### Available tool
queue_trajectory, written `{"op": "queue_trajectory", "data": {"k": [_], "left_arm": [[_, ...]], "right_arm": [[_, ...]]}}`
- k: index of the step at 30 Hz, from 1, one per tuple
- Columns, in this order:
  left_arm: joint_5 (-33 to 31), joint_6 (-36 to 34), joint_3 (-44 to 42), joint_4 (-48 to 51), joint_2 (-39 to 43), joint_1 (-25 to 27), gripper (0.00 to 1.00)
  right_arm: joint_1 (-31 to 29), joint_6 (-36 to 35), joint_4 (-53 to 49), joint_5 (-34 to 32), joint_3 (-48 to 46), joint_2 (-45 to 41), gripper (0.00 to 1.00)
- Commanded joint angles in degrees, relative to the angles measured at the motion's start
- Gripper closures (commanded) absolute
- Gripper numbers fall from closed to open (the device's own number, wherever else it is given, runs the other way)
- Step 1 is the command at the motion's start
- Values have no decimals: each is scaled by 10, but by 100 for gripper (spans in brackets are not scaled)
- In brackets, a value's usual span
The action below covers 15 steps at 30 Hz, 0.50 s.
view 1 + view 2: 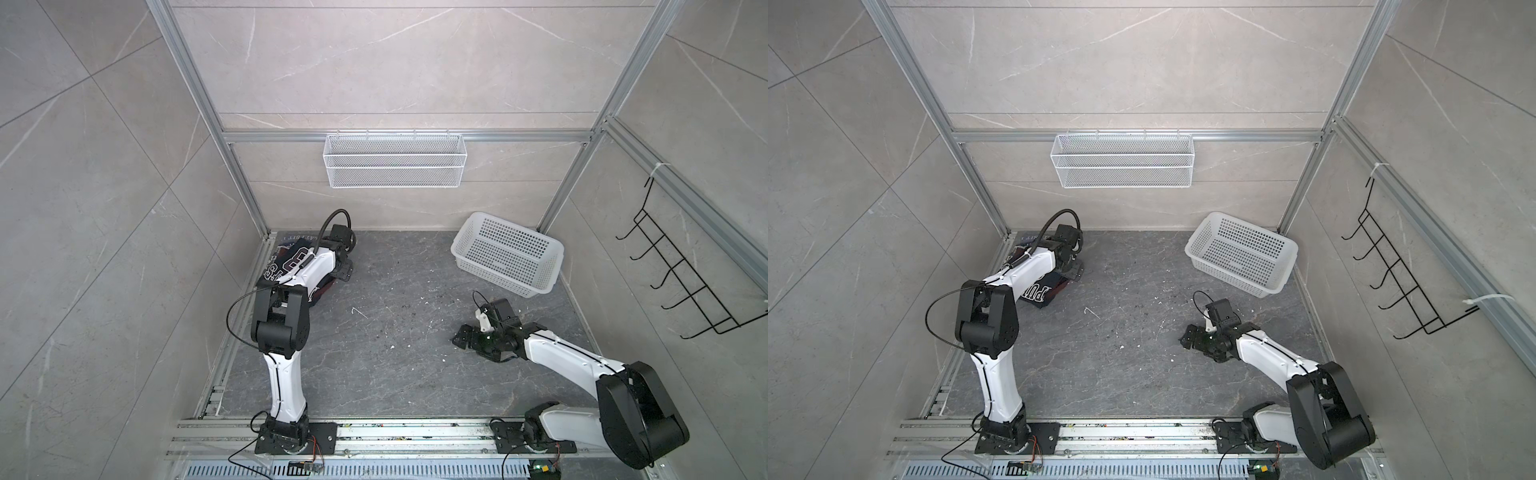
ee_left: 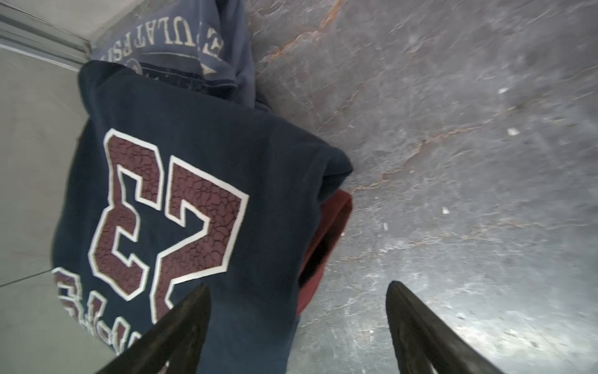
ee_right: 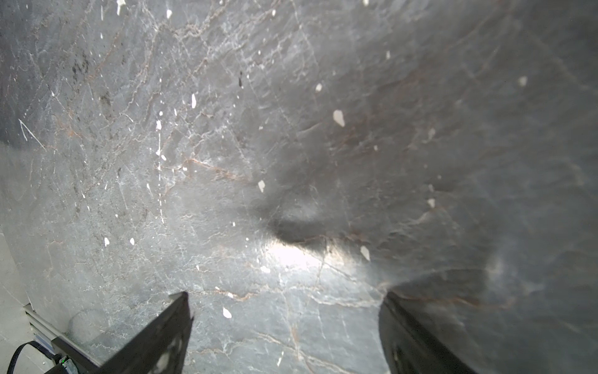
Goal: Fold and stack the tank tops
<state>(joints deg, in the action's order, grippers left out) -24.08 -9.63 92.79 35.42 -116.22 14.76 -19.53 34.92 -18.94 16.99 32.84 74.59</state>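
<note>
Both tank tops lie stacked in the far left corner of the floor. The dark navy tank top with the maroon "23" is folded and lies on top. From under its far edge shows the slate-blue one with white lettering. In both top views my left arm covers most of the navy top. My left gripper hangs open just over the navy top's edge, one finger above the cloth, the other above bare floor. My right gripper is open and empty over the floor at the right.
A white perforated plastic basket stands tilted at the far right of the dark stone floor. A white wire basket hangs on the back rail. A black hook rack hangs on the right wall.
</note>
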Motion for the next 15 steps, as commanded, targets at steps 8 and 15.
{"op": "queue_trajectory", "data": {"k": [8, 15], "left_arm": [[-125, -38, 40, -28, -109, 15, 11], [-190, -18, 39, -85, -102, 13, 55]], "right_arm": [[-2, 7, -17, 9, -6, 12, 8], [-2, 7, -19, 8, -9, 10, 9]]}}
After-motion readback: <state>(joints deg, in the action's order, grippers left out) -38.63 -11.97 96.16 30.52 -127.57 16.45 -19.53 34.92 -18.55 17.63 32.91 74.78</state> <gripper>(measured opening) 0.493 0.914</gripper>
